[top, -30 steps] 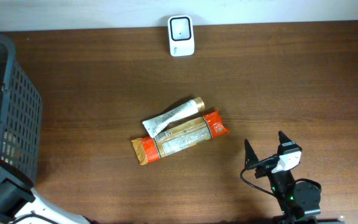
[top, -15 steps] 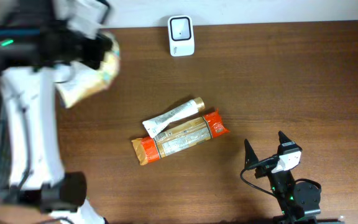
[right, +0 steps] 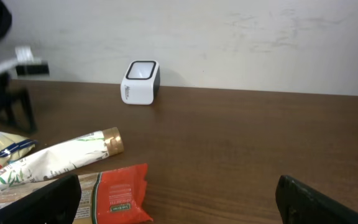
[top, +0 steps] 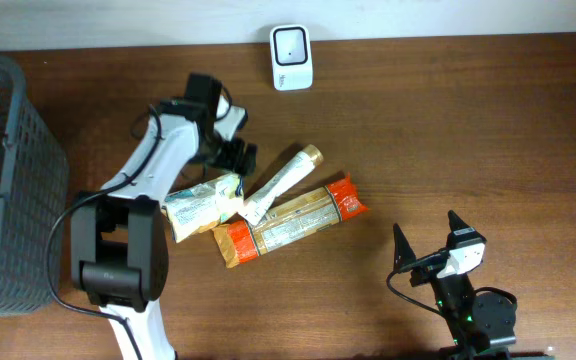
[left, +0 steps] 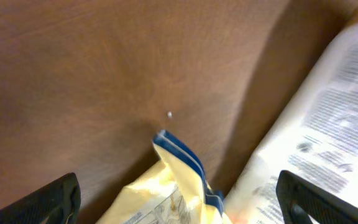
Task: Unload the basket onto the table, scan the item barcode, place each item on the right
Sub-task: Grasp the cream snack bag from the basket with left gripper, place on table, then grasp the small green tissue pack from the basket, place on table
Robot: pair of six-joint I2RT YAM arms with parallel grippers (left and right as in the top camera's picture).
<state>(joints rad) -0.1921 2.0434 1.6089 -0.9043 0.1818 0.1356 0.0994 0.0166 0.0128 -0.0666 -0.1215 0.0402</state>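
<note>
A yellow snack bag (top: 203, 205) lies on the table left of a white tube (top: 280, 180) and an orange-red packet (top: 288, 222). My left gripper (top: 236, 158) hovers just above the bag's far end, open. In the left wrist view the bag's blue-edged corner (left: 178, 168) sits between the wide-apart fingers (left: 55, 198), touching neither, with the tube (left: 328, 124) at the right. The white barcode scanner (top: 291, 57) stands at the table's far edge. My right gripper (top: 426, 245) rests open near the front right, holding nothing; its view shows the scanner (right: 142, 81), tube (right: 61, 152) and packet (right: 114, 193).
A dark mesh basket (top: 8, 180) stands at the table's left edge. The left arm (top: 153, 160) reaches over the table from the front left. Bare wood lies between the items and the scanner and across the right half.
The left arm swung in from the basket side with the yellow bag, which now lies on the table beside the tube. Its jaws opened. The tube turned slightly. The right arm stayed still.
</note>
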